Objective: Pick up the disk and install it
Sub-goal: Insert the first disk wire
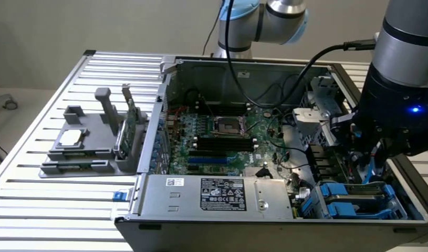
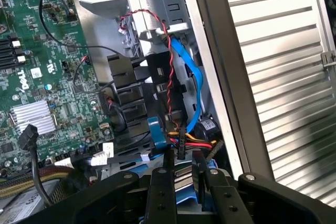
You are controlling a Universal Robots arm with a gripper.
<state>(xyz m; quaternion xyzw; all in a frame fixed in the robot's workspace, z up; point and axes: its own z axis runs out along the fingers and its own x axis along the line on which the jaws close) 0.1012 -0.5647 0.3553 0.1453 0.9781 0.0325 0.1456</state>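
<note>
In the wrist view my gripper (image 2: 184, 170) is part open above the disk (image 2: 183, 181), a silver-grey slab with blue plastic rails showing between the two black fingers (image 2: 159, 187). It sits in the blue drive bay (image 1: 354, 198) in the case's front corner, at the exterior view's right. In the exterior view my gripper (image 1: 366, 160) is low inside the case there, with the blue drive bay showing beneath it. Most of the disk is in view below the fingers and the arm.
The open computer case (image 1: 235, 65) holds a green motherboard (image 1: 221, 136), a silver power supply (image 1: 214, 195) and loose cables, including a blue data cable (image 2: 195, 74) and a red-black twisted pair near the bay. A grey fixture (image 1: 87, 152) with a chip and a green card stands on the slatted table (image 1: 45, 194).
</note>
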